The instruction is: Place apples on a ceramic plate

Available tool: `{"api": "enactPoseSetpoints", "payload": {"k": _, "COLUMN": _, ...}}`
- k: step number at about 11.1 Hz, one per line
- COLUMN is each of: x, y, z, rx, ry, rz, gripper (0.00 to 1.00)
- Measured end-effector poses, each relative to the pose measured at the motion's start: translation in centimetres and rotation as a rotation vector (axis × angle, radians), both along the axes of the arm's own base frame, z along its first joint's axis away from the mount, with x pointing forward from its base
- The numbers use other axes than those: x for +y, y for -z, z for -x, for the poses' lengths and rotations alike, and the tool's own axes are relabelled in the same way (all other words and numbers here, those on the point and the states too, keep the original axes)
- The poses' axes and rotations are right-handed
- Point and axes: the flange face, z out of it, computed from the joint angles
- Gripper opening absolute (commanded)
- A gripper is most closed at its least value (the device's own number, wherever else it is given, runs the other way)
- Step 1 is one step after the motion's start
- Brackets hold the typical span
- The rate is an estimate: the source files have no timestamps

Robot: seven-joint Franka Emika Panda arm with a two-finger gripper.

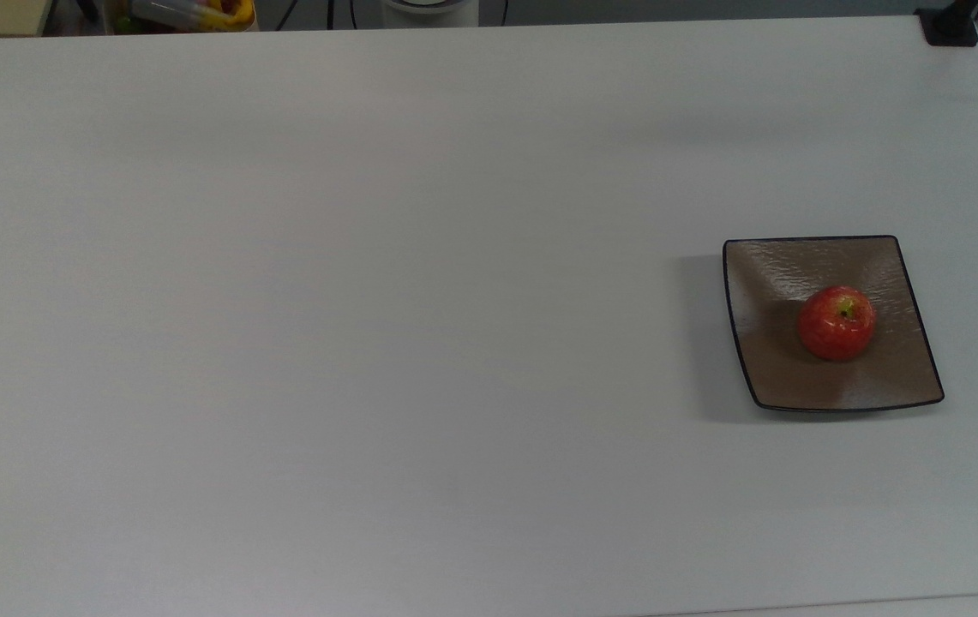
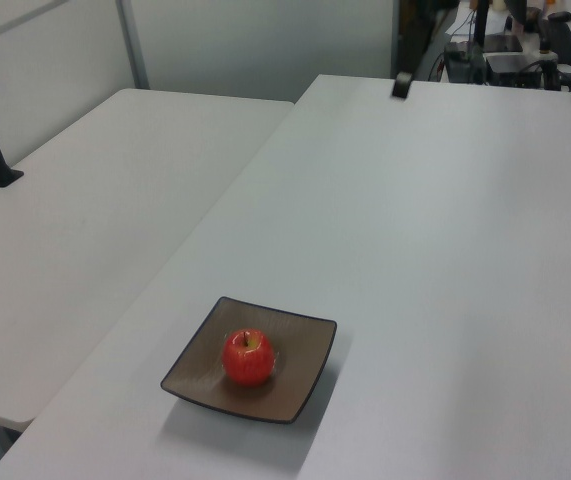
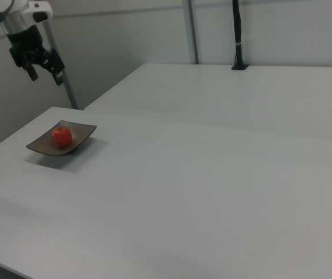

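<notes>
Pincer [image 3: 44, 65], seemingly spread open and empty, hangs high above the apple [image 3: 62, 136] on its plate [image 3: 83, 130].

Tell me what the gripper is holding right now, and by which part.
Nothing. The gripper is open and empty, high above the plate; the apple sits on it.
</notes>
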Motion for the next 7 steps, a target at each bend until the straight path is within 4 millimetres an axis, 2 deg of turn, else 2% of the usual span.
{"api": "enactPoseSetpoints", "payload": {"k": 1, "x": -3.2, "y": -0.9, "z": 0.9, "rx": 0.035, "ry": 0.048, "rz": 0.005, "gripper": 1.00}}
{"api": "enactPoseSetpoints", "payload": {"k": 3, "x": -7.3, "y": -0.5, "z": 2.2, "rx": 0.090, "ry": 0.115, "rz": 0.026, "gripper": 1.00}}
{"api": "enactPoseSetpoints", "payload": {"k": 5, "x": -9.5, "y": 1.2, "z": 2.8, "rx": 0.127, "ry": 0.154, "rz": 0.039, "gripper": 1.00}}
{"api": "enactPoseSetpoints", "payload": {"k": 7, "x": -11.2, "y": 2.1, "z": 2.4, "rx": 0.132, "ry": 0.153, "rz": 0.040, "gripper": 1.00}}
